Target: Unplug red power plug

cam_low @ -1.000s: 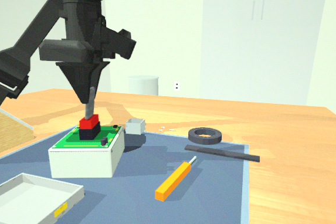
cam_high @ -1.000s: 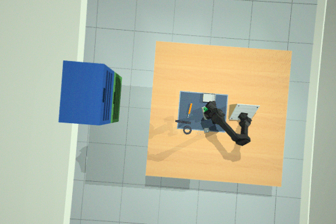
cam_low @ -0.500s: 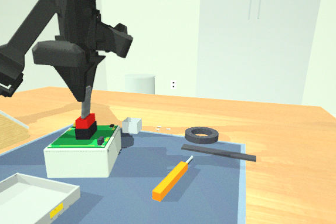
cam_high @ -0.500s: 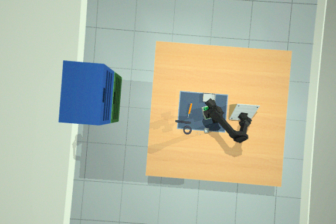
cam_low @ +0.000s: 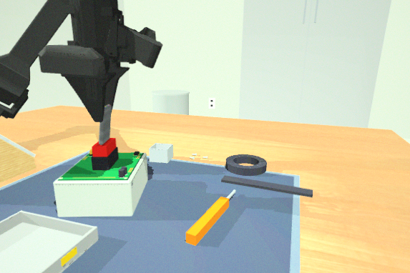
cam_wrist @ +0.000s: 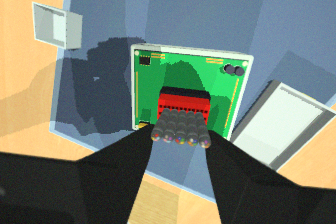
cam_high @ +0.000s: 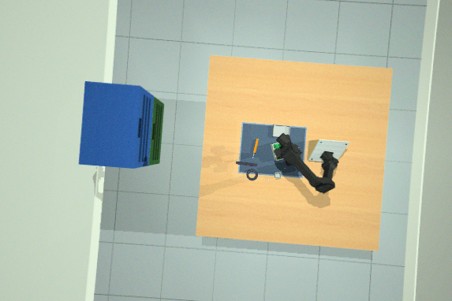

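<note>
The red power plug sits in the black socket on the green circuit board; no clear gap shows between them. A bundle of grey wires rises from the plug, leaning slightly in the exterior view. My gripper is shut on this bundle, above the plug body. The grey tray is empty and stands beside the board's white housing. The arm covers the plug in the top view.
An orange screwdriver, a dark bar and a black ring lie away from the board. A small white box stands near the mat's edge. A tilted panel stands near the arm's base.
</note>
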`<state>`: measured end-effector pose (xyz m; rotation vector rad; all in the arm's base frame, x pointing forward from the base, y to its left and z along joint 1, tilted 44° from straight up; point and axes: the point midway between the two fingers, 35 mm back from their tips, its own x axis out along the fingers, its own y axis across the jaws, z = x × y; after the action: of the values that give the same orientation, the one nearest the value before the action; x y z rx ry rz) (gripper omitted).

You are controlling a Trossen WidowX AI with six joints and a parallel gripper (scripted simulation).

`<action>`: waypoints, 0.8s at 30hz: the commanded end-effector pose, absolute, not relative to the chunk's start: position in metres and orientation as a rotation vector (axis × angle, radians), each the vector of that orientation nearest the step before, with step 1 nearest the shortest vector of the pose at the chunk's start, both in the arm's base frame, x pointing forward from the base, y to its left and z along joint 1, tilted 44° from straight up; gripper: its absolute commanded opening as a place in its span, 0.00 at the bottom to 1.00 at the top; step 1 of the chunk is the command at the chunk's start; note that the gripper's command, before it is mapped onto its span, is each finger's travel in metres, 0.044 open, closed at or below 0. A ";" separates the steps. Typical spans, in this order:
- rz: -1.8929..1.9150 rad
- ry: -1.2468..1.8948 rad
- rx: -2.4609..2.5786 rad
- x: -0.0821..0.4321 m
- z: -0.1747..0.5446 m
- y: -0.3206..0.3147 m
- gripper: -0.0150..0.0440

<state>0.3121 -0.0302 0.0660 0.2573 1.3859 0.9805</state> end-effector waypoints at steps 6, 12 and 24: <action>0.922 1.359 0.243 0.312 0.077 -0.041 0.25; 0.923 1.358 0.243 0.310 0.063 -0.028 0.25; 0.923 1.358 0.243 0.310 0.061 -0.026 0.68</action>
<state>0.3097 -0.0288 0.0621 0.2439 1.3592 0.9187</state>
